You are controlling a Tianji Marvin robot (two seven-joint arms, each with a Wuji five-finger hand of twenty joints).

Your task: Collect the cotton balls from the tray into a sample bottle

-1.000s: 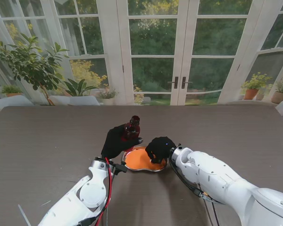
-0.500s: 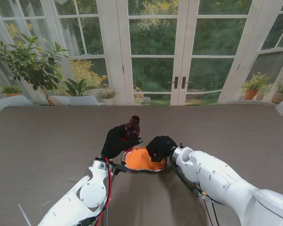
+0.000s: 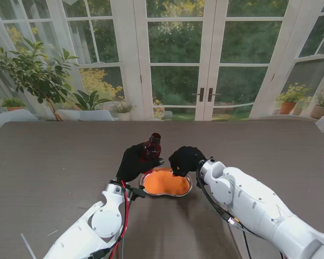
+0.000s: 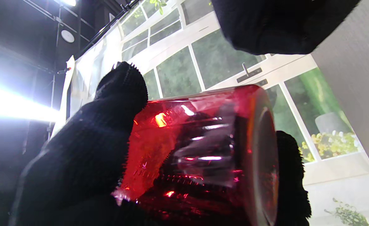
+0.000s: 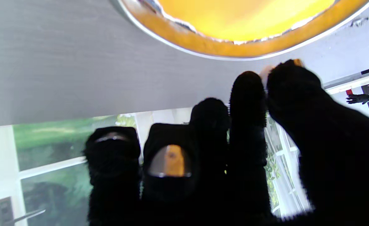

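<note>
Dark tabletop (image 3: 54, 162): right hand (image 3: 186, 159) has lifted off tray (image 3: 188, 190), pinching something pale, likely a cotton ball, at 3 o'clock of bottle (image 3: 152, 145) gripped by left hand (image 3: 134, 161); drop-in next.

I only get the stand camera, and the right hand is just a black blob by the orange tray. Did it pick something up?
Observer: The right wrist view shows the right hand's thumb and forefinger tips pinched together, with a small pale bit between them. I cannot tell if it is a cotton ball.
Child: Is the bottle held tight?
Observer: In the left wrist view the left hand's fingers lie against both sides of the red bottle.
Child: Any more balls in the tray?
Observer: The strip of tray that the right wrist view shows is bare orange inside a shiny rim; the rest is out of that view.
</note>
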